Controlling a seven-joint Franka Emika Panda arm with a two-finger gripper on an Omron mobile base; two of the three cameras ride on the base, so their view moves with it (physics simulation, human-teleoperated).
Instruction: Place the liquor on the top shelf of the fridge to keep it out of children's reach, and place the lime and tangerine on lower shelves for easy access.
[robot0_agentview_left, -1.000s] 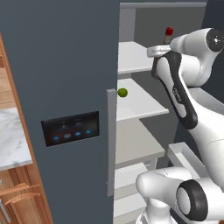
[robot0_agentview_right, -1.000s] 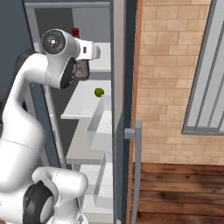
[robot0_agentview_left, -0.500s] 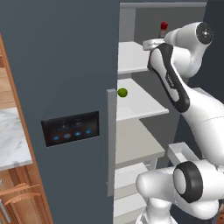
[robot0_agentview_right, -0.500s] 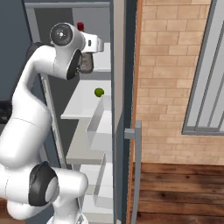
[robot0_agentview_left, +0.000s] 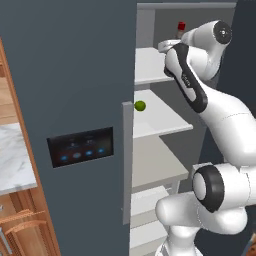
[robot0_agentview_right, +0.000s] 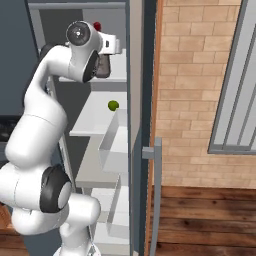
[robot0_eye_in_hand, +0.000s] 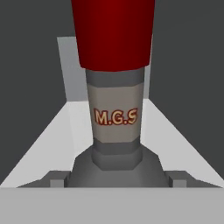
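Observation:
The liquor (robot0_eye_in_hand: 116, 116), a grey bottle with a red cap and a pale "M.G.S" label, stands upright between the fingertips (robot0_eye_in_hand: 55, 178) of my gripper (robot0_eye_in_hand: 116, 180), which is shut on its body. Its red cap (robot0_agentview_left: 181, 26) peeks out behind my wrist inside the open fridge (robot0_agentview_left: 75, 75), over the top shelf (robot0_agentview_left: 149, 67). From the right side the cap (robot0_agentview_right: 97, 26) shows again above the top shelf (robot0_agentview_right: 116, 83). The lime (robot0_agentview_left: 140, 105) (robot0_agentview_right: 113, 105) lies near the middle of the shelf below (robot0_agentview_left: 162, 120). The tangerine is out of view.
The fridge door with its black, blue-lit panel (robot0_agentview_left: 80, 147) stands to the left. Grey door bins (robot0_agentview_right: 112, 145) hang on the open right door beside a brick wall (robot0_agentview_right: 190, 100). A marble counter (robot0_agentview_left: 12, 160) over wooden cabinets sits far left.
My arm has reached deeper into the fridge, carrying the liquor up and inward at top-shelf height. The lime has not moved.

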